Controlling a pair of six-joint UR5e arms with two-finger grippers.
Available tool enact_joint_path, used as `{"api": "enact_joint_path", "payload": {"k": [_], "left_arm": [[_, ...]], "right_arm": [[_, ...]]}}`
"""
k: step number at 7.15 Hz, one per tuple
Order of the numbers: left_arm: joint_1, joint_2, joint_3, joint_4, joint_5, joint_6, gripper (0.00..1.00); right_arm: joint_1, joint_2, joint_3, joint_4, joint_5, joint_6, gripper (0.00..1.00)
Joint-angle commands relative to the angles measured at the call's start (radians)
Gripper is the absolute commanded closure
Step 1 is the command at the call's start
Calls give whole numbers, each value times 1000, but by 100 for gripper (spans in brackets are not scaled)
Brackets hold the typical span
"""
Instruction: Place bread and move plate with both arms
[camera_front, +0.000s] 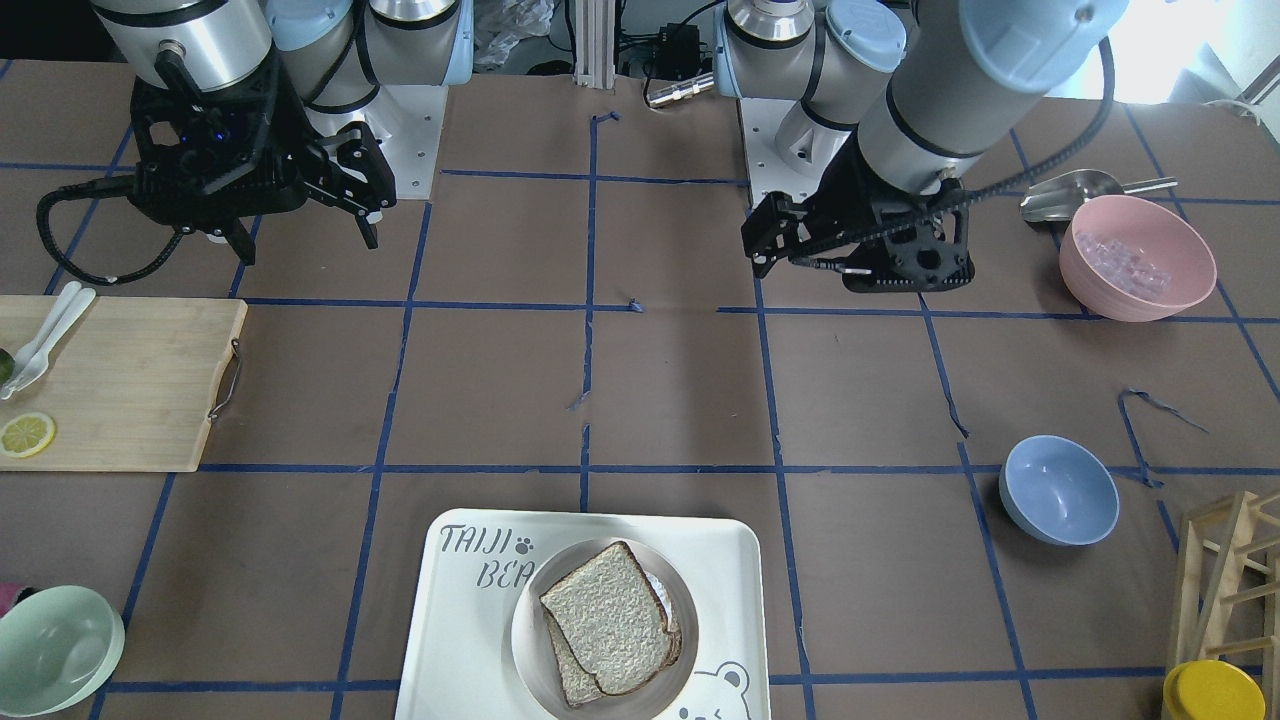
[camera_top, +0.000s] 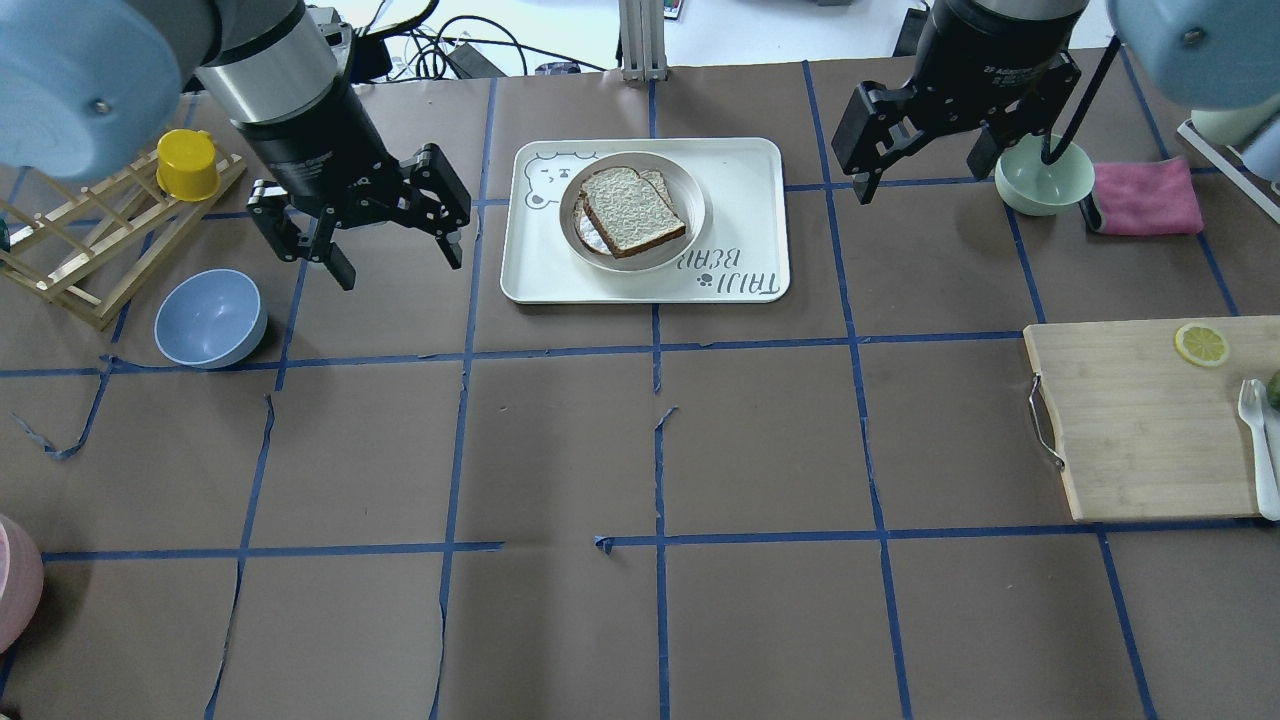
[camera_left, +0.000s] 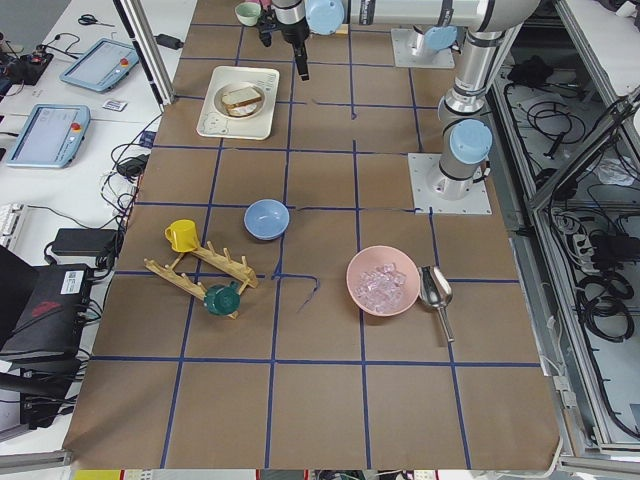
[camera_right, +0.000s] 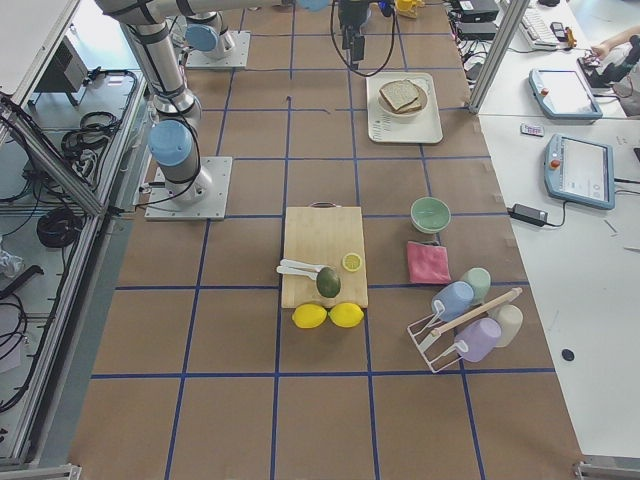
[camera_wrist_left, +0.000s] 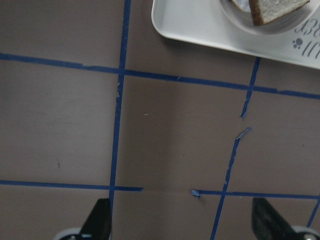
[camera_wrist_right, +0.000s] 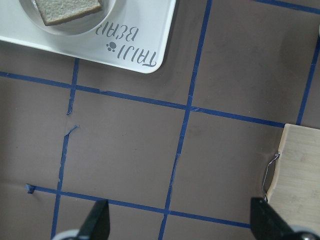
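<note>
Bread (camera_top: 632, 208), a speckled brown-crusted slice, is lying atop another slice (camera_top: 660, 183) on the round cream plate (camera_top: 693, 205) in the white rectangular tray (camera_top: 745, 180). The black left gripper (camera_top: 398, 262) and right gripper (camera_top: 922, 172) are hovering, fingers spread apart.

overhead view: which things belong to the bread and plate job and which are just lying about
Job: speckled brown-crusted bread slice, round cream-white plate under it, left black gripper, right black gripper.

Lying about: white bear-printed tray, blue bowl, green bowl, pink cloth, wooden cutting board, lemon slice, yellow cup.
</note>
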Motion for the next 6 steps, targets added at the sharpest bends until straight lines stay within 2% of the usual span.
{"api": "enact_joint_path", "payload": {"k": [1,2,3,4,6], "left_arm": [[0,52,-4,-19,73,22,0],[0,57,1,7,76,22,0],[0,43,-2,103,82,17,0],[0,43,-8,145,82,7,0],[0,42,-8,168,82,13,0]], "right_arm": [[-1,1,0,-8,9,3,0],[-4,1,0,-9,7,5,0],[-5,1,0,-9,3,9,0],[-5,1,0,-11,1,12,0],[-5,1,0,-9,1,14,0]]}}
